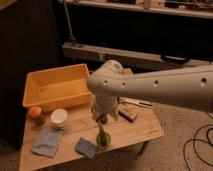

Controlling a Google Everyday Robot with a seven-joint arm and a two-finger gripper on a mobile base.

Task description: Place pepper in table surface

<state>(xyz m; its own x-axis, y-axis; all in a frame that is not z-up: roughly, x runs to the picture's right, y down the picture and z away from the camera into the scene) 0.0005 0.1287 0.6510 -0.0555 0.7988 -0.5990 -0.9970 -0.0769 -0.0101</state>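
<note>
The pepper [102, 133], slim and dark green, stands nearly upright near the front edge of the light wooden table surface [137, 131]. Its lower end is at a small light-green cup [104, 142]. A dark red clustered item [102, 119] shows just above its top. My gripper [103, 115] is at the end of the big white arm [150, 87], right over the pepper's top, and its open fingers show below the wrist. I cannot tell whether it touches the pepper.
A yellow plastic bin [37, 97] fills the table's back left. An orange fruit [35, 112] and a white bowl [59, 117] sit in front of it. Two blue-grey cloths [47, 141] [86, 148] lie at the front. A dark bar [128, 114] and a utensil [137, 103] lie to the right.
</note>
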